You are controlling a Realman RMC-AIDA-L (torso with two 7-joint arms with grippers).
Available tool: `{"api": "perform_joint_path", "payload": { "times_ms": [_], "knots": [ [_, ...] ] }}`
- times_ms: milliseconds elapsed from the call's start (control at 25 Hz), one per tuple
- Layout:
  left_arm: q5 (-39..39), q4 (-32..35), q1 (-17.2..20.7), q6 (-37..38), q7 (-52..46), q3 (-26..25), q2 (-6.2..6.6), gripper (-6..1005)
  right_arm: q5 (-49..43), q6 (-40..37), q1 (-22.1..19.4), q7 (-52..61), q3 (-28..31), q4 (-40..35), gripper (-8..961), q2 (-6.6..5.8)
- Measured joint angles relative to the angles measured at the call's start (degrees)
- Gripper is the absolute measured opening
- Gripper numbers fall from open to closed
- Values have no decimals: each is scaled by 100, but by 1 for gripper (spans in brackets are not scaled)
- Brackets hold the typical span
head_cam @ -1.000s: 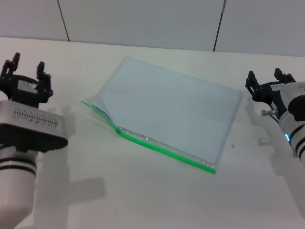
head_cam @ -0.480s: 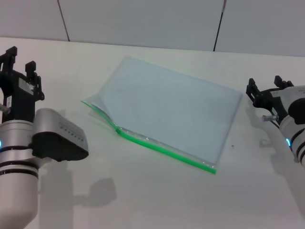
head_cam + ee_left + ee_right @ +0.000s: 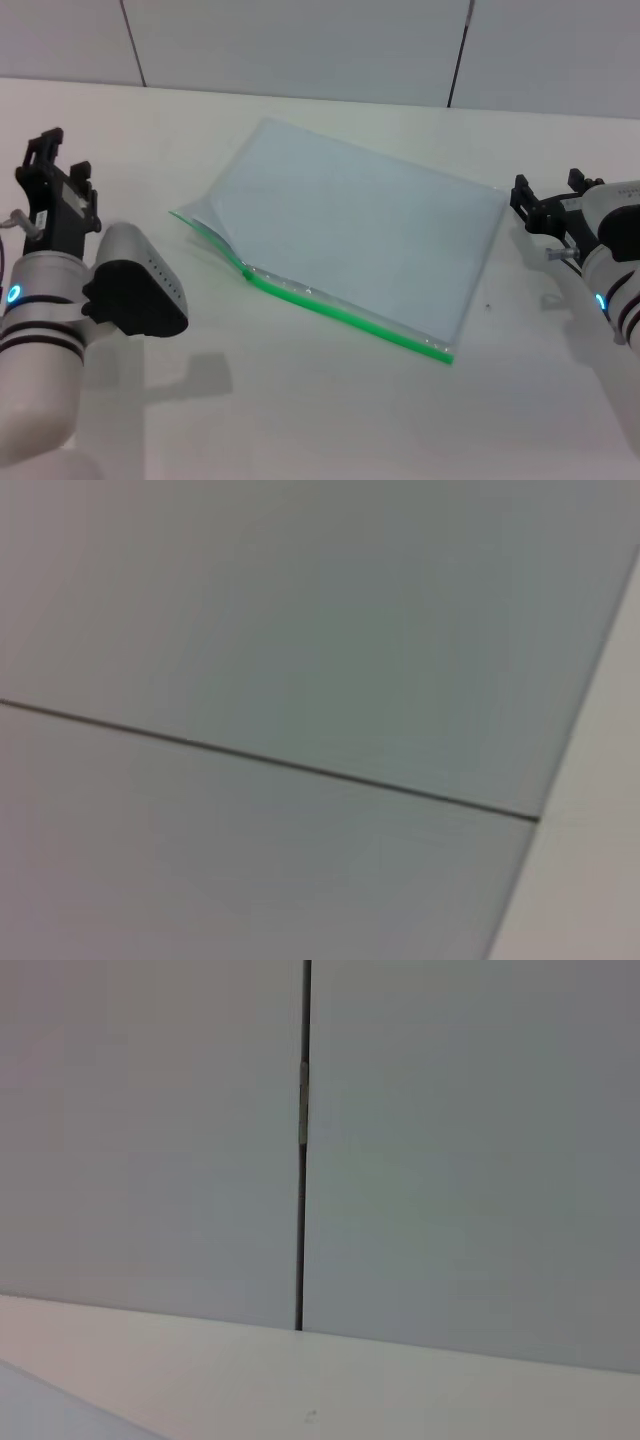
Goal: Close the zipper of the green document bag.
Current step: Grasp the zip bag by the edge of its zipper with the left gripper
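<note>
The green document bag point(image 3: 355, 235) lies flat and askew in the middle of the white table, in the head view, with an edge also in the right wrist view. Its zipper point(image 3: 345, 313) is the bright green strip along the near long edge. At the strip's left end the two layers gape apart and the top sheet lifts. I cannot pick out the slider with certainty. My left gripper point(image 3: 60, 165) hovers open and empty well to the left of the bag. My right gripper point(image 3: 550, 195) stands open and empty just beyond the bag's far right corner. Both wrist views miss the zipper.
The white table point(image 3: 330, 420) runs back to a grey panelled wall point(image 3: 300, 50). The left wrist view shows only the wall point(image 3: 300, 630) and a sliver of table. The right wrist view shows the wall seam point(image 3: 302, 1160) above the table's far edge.
My left forearm has swung round and its gripper has dropped slightly, ending a little nearer the bag. My right gripper has edged left toward the bag's corner. The bag has not moved.
</note>
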Motion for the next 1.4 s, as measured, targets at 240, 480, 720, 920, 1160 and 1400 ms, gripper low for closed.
{"api": "perform_joint_path", "payload": {
  "times_ms": [240,480,720,920,1160,1400],
  "knots": [
    [-11,-289,-171,551,-17,-29,-15,540,0,0,41,-7,0,-12,717,0],
    [-15,-451,-271,1016,61,-25,-4,540,0,-48,75,-12,0,-13,716,0],
    [-15,-553,-359,1394,153,2,0,541,-4,-58,79,-15,0,-5,716,0],
    [17,-539,-441,1688,214,4,-4,540,-6,-63,78,-16,0,-5,716,0],
    [-3,-353,-462,1812,137,6,-5,537,-9,-70,77,-16,0,-5,716,0],
    [5,-213,-426,1817,70,7,5,534,-9,-70,77,-16,0,-5,715,0]
  ]
}}
